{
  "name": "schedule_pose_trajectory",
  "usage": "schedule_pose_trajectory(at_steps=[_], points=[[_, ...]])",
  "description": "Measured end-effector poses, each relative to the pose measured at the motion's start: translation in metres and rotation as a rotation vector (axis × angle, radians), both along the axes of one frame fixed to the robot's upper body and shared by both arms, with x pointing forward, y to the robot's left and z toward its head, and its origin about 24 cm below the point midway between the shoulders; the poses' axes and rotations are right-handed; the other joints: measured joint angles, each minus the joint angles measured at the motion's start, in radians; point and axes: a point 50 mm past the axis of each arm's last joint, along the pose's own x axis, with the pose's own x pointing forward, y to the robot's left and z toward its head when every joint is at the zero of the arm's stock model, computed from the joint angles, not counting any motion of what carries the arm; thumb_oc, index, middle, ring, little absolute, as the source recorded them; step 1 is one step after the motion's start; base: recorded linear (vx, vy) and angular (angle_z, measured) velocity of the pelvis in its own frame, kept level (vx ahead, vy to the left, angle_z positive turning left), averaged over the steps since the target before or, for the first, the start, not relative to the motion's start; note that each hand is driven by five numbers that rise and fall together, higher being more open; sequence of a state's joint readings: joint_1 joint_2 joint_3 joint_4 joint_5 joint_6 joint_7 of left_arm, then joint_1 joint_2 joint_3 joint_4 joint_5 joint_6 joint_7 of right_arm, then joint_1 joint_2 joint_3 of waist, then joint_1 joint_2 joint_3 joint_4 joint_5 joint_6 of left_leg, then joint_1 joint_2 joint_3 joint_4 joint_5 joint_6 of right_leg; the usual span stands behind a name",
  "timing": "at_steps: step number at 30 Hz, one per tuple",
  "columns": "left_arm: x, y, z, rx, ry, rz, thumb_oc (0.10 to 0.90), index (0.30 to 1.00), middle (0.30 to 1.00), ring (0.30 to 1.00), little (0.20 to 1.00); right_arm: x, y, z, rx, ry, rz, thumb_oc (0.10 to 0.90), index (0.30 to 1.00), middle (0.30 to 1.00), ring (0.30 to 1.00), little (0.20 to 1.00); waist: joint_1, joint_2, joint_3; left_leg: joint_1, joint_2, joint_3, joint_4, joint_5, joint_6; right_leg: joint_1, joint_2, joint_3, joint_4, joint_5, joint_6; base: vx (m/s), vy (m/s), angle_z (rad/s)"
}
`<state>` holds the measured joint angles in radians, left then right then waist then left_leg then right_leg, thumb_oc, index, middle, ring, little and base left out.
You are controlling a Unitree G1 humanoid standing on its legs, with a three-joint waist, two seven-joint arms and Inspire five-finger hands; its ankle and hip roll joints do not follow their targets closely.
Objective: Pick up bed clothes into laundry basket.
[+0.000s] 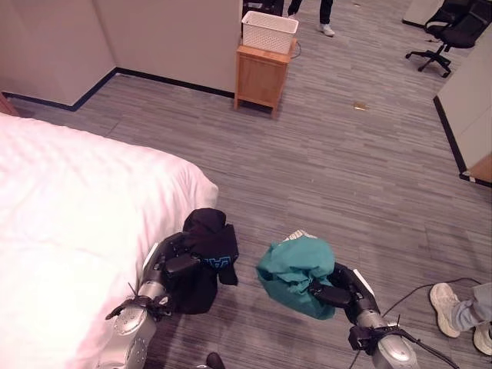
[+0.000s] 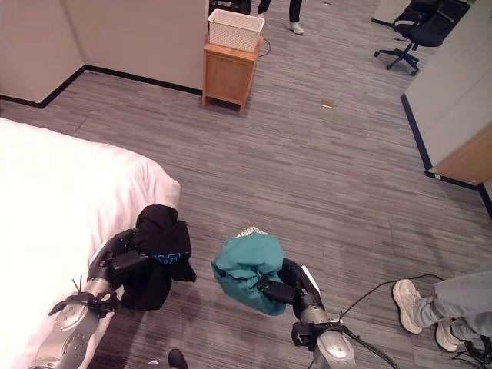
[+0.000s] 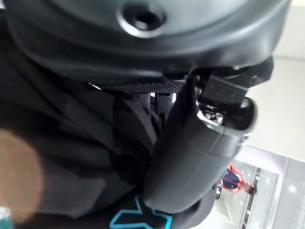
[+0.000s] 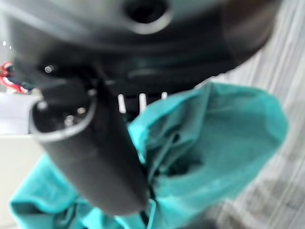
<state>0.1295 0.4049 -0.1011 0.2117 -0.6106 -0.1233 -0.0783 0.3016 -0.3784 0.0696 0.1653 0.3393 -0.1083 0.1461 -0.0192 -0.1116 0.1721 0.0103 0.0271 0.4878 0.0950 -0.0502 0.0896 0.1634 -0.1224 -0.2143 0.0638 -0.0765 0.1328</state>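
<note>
A black garment (image 1: pixel 207 246) with a light-blue print hangs bunched in my left hand (image 1: pixel 178 265), whose fingers and thumb (image 3: pixel 190 162) are curled into the cloth beside the bed's corner. A teal garment (image 1: pixel 296 275) is balled up in my right hand (image 1: pixel 338 290), thumb (image 4: pixel 90 157) pressed into its folds, held above the carpet. The white laundry basket (image 1: pixel 269 31) stands on a small wooden cabinet (image 1: pixel 260 77) far ahead against the wall.
The white bed (image 1: pixel 69 223) fills the left side. Grey carpet stretches between me and the cabinet. A person's shoe and leg (image 1: pixel 453 307) are at the right edge, another person's feet (image 1: pixel 327 29) beyond the basket. A black office chair (image 1: pixel 450 34) stands far right.
</note>
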Motion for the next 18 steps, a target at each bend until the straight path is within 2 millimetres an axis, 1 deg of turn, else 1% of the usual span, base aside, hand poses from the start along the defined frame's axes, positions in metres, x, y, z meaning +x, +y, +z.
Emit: schedule_pose_trajectory(at_steps=[1, 2, 3, 4, 5, 6, 7, 8, 9, 10, 12, 15, 16, 17, 18], points=[[-0.007, 0.001, -0.005, -0.001, 0.025, 0.005, 0.4, 0.3, 0.3, 0.3, 0.3, -0.003, -0.001, -0.001, 0.0, 0.01, 0.003, 0.4, 0.3, 0.3, 0.3, 0.3, 0.004, -0.007, -0.004, -0.002, 0.013, -0.004, 0.005, 0.013, 0.01, -0.001, 0.01, 0.009, 0.004, -0.005, 0.005, -0.1, -0.023, -0.17], [-0.014, 0.0, -0.011, -0.006, 0.051, 0.005, 0.4, 0.3, 0.3, 0.3, 0.3, -0.008, -0.005, -0.002, -0.004, 0.023, 0.01, 0.4, 0.3, 0.3, 0.3, 0.3, 0.003, -0.013, -0.007, -0.009, 0.017, -0.052, 0.015, 0.034, 0.004, -0.003, 0.021, 0.023, 0.001, -0.005, 0.004, -0.13, -0.005, -0.26], [-0.016, -0.003, -0.013, -0.012, 0.061, -0.004, 0.4, 0.3, 0.3, 0.3, 0.3, -0.011, -0.009, 0.0, -0.007, 0.023, 0.006, 0.4, 0.3, 0.3, 0.3, 0.3, 0.002, -0.013, -0.007, -0.021, 0.025, -0.107, 0.029, 0.042, -0.005, -0.003, 0.025, 0.026, -0.002, -0.005, 0.004, -0.09, 0.057, -0.27], [-0.017, -0.006, -0.014, -0.022, 0.064, -0.012, 0.4, 0.3, 0.3, 0.3, 0.3, -0.012, -0.013, 0.002, -0.007, 0.02, -0.006, 0.4, 0.3, 0.3, 0.3, 0.3, -0.004, -0.011, -0.007, -0.025, 0.029, -0.125, 0.028, 0.046, -0.012, -0.004, 0.029, 0.026, -0.002, -0.005, 0.004, -0.08, 0.102, -0.04], [-0.017, -0.01, -0.016, -0.038, 0.063, -0.02, 0.4, 0.3, 0.3, 0.3, 0.3, -0.013, -0.017, 0.003, -0.007, 0.017, -0.027, 0.4, 0.3, 0.3, 0.3, 0.3, -0.024, -0.007, -0.009, -0.029, 0.03, -0.125, 0.027, 0.047, -0.013, -0.004, 0.032, 0.023, -0.001, -0.005, 0.004, -0.06, 0.176, 0.13], [-0.017, -0.016, -0.017, -0.061, 0.067, -0.036, 0.4, 0.3, 0.3, 0.3, 0.3, -0.014, -0.024, 0.005, -0.013, 0.011, -0.054, 0.4, 0.3, 0.3, 0.3, 0.3, -0.053, 0.001, -0.013, -0.023, 0.033, -0.115, 0.01, 0.05, -0.017, -0.012, 0.036, 0.018, -0.002, -0.004, 0.004, -0.04, 0.14, 0.11], [-0.017, -0.019, -0.019, -0.072, 0.072, -0.046, 0.4, 0.3, 0.3, 0.3, 0.3, -0.015, -0.027, 0.006, -0.016, 0.004, -0.069, 0.4, 0.3, 0.3, 0.3, 0.3, -0.06, 0.009, -0.019, -0.012, 0.034, -0.109, -0.022, 0.058, -0.029, -0.019, 0.038, 0.019, -0.003, -0.004, 0.003, 0.0, 0.119, -0.1], [-0.018, -0.022, -0.019, -0.076, 0.073, -0.053, 0.4, 0.3, 0.3, 0.3, 0.3, -0.013, -0.028, 0.008, -0.013, -0.007, -0.079, 0.4, 0.3, 0.3, 0.3, 0.3, -0.066, 0.015, -0.022, 0.002, 0.027, -0.1, -0.053, 0.063, -0.038, -0.024, 0.04, 0.028, -0.005, 0.0, -0.002, 0.04, 0.09, -0.43], [-0.018, -0.023, -0.021, -0.074, 0.084, -0.058, 0.4, 0.3, 0.3, 0.3, 0.3, -0.008, -0.029, 0.011, 0.007, -0.033, -0.105, 0.4, 0.3, 0.3, 0.3, 0.3, -0.093, 0.031, -0.028, 0.035, 0.024, -0.084, -0.125, 0.08, -0.061, -0.025, 0.044, 0.051, -0.01, 0.0, -0.003, 0.04, 0.089, -0.43], [-0.018, -0.022, -0.021, -0.069, 0.085, -0.057, 0.4, 0.3, 0.3, 0.3, 0.3, -0.007, -0.026, 0.01, 0.032, -0.038, -0.118, 0.4, 0.3, 0.3, 0.3, 0.3, -0.107, 0.031, -0.029, 0.047, 0.019, -0.079, -0.14, 0.083, -0.063, -0.02, 0.042, 0.055, -0.017, 0.003, -0.007, 0.05, 0.088, -0.4], [-0.018, -0.021, -0.02, -0.064, 0.084, -0.058, 0.4, 0.3, 0.3, 0.3, 0.3, -0.011, -0.023, 0.008, 0.054, -0.03, -0.122, 0.4, 0.3, 0.3, 0.3, 0.3, -0.111, 0.031, -0.029, 0.071, 0.009, -0.057, -0.154, 0.083, -0.064, -0.014, 0.038, 0.067, -0.016, 0.003, -0.007, 0.04, 0.066, -0.28], [-0.017, -0.016, -0.019, -0.065, 0.077, -0.034, 0.4, 0.3, 0.3, 0.3, 0.3, -0.014, -0.013, 0.002, 0.059, -0.002, -0.077, 0.4, 0.3, 0.3, 0.3, 0.3, -0.106, 0.032, -0.03, 0.079, -0.008, -0.052, -0.155, 0.08, -0.059, -0.009, 0.021, 0.082, -0.021, 0.003, -0.008, 0.02, 0.036, -0.1], [-0.03, -0.009, -0.026, -0.063, 0.114, 0.002, 0.4, 0.3, 0.3, 0.3, 0.3, -0.012, -0.011, 0.004, 0.043, -0.006, -0.043, 0.4, 0.3, 0.3, 0.3, 0.3, -0.078, 0.048, -0.052, 0.088, -0.022, -0.052, -0.171, 0.08, -0.057, 0.011, 0.015, 0.081, -0.067, 0.007, -0.014, 0.0, 0.0, 0.0], [-0.029, -0.009, -0.026, -0.052, 0.117, -0.002, 0.4, 0.3, 0.3, 0.3, 0.3, -0.012, -0.011, 0.004, 0.048, -0.003, -0.043, 0.4, 0.3, 0.3, 0.3, 0.3, -0.077, 0.046, -0.052, 0.089, -0.02, -0.051, -0.171, 0.078, -0.056, 0.012, 0.013, 0.072, -0.068, 0.009, -0.015, 0.02, 0.088, 0.08], [-0.025, -0.007, -0.024, 0.041, 0.129, -0.044, 0.4, 0.3, 0.3, 0.3, 0.3, -0.015, -0.011, 0.001, 0.092, 0.03, -0.041, 0.4, 0.3, 0.3, 0.3, 0.3, -0.074, 0.041, -0.05, 0.094, -0.012, -0.053, -0.172, 0.077, -0.057, 0.022, 0.016, 0.013, -0.068, 0.022, -0.023, 0.03, 0.128, 0.12]])
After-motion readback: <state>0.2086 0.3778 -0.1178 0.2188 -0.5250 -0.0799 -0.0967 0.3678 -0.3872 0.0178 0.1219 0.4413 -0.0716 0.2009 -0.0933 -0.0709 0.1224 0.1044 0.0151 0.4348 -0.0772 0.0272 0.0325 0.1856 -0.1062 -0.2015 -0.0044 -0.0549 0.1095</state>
